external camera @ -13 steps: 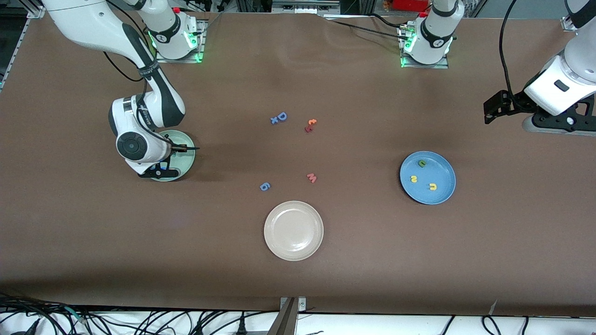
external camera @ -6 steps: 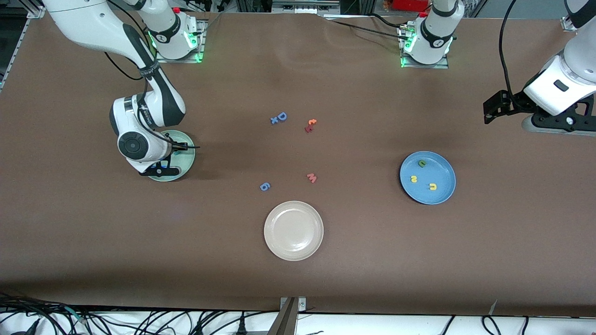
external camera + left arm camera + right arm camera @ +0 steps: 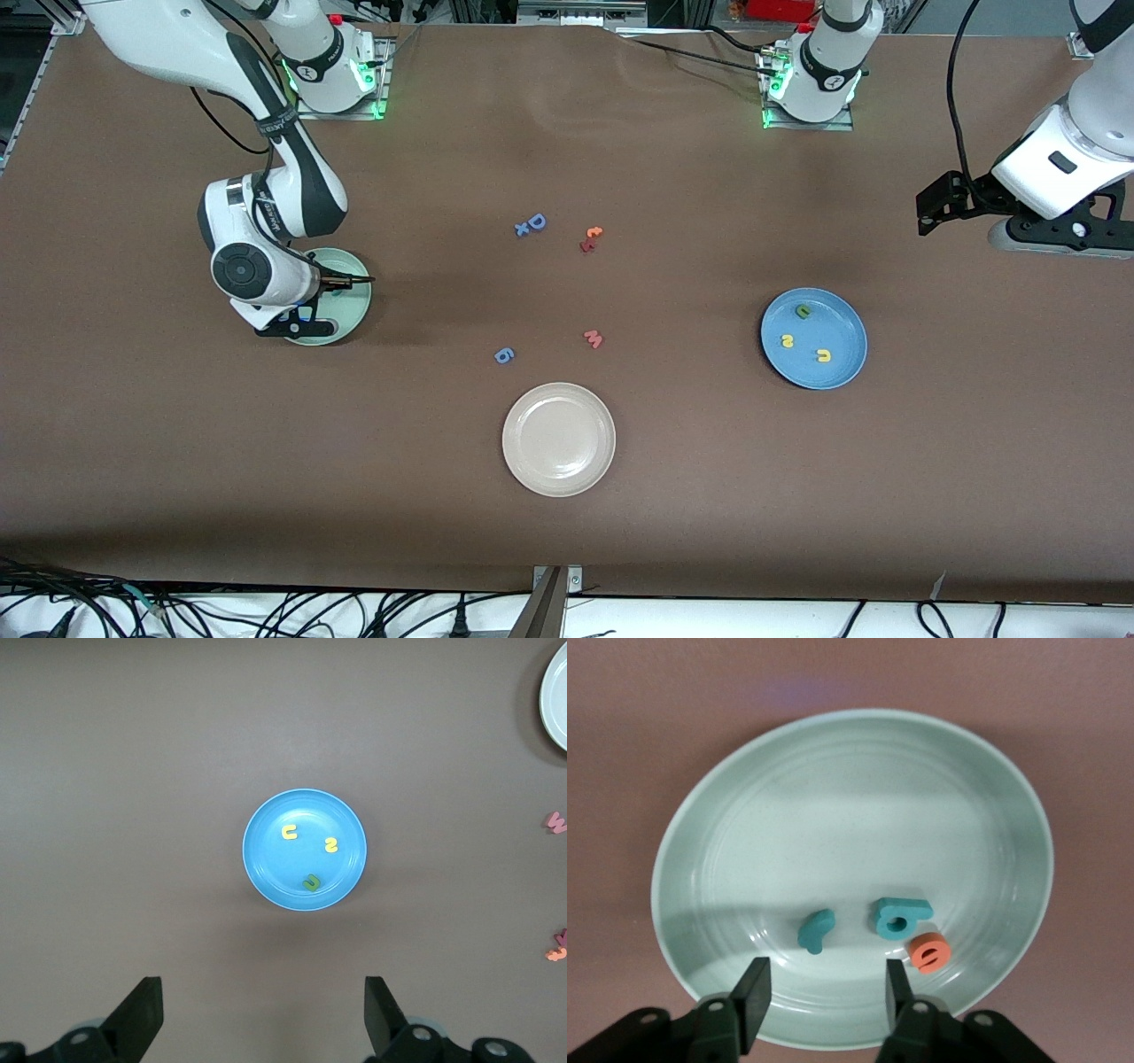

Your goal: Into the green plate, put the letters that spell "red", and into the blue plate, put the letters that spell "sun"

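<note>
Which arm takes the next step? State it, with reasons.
Right. The open right gripper hangs over the green plate, where r, d and e lie; it likely just lifts clear. The left gripper waits open; the blue plate has the sun letters.

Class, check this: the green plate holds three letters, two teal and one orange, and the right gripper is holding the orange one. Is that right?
Not quite. The right gripper holds nothing: it hangs open over the green plate. The orange letter lies in the plate beside the two teal letters, as the right wrist view shows.
</note>
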`<state>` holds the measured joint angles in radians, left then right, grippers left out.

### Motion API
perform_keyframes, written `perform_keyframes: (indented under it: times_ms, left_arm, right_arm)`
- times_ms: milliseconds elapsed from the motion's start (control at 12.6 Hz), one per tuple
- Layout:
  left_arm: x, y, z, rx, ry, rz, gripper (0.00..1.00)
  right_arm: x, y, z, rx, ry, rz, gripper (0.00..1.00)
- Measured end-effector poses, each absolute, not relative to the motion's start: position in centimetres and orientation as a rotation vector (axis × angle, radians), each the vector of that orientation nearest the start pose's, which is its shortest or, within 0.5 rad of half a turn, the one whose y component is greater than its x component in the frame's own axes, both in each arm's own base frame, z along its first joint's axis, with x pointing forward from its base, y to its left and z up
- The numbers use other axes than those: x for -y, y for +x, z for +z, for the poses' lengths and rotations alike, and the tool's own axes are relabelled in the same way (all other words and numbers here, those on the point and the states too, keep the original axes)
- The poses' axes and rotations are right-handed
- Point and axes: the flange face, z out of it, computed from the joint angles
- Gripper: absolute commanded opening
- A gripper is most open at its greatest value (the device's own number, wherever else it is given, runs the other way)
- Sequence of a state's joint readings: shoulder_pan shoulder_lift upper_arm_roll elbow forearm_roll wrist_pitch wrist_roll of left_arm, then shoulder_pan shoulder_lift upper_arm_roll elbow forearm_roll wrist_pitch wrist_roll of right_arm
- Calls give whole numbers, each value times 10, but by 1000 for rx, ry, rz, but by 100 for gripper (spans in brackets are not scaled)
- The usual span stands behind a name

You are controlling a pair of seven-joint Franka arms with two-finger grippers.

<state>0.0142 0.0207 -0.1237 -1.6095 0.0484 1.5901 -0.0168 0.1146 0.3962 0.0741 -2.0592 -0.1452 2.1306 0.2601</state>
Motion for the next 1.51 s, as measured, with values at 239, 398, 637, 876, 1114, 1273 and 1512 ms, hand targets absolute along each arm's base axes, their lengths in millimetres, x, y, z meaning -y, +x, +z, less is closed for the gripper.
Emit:
perform_keyframes:
  times_ms: [239,398,637,876,1114,1273,1512]
  left_arm:
    - [57,558,597,-150,-3089,57,100]
    - [57,558,597,-150,-3089,57,100]
    - [57,558,597,-150,-3089,57,100]
    - [57,558,597,-150,-3089,57,100]
    - [57,558,597,-150,-3089,57,100]
    - [57,558,597,-150,-3089,57,100]
    - [57,558,597,-150,-3089,57,100]
  right_arm:
    - [-93,564,246,13,-3262,387,98]
    - [-88,575,262,-11,-3266,331,99]
    - [-87,586,278,-23,-3269,298,99]
    - [-82,597,294,-51,-3268,262,99]
    - [-84,598,295,-80,-3241,262,99]
    - [-84,598,295,-83,-3239,263,99]
    - [-84,598,296,-84,-3238,263,99]
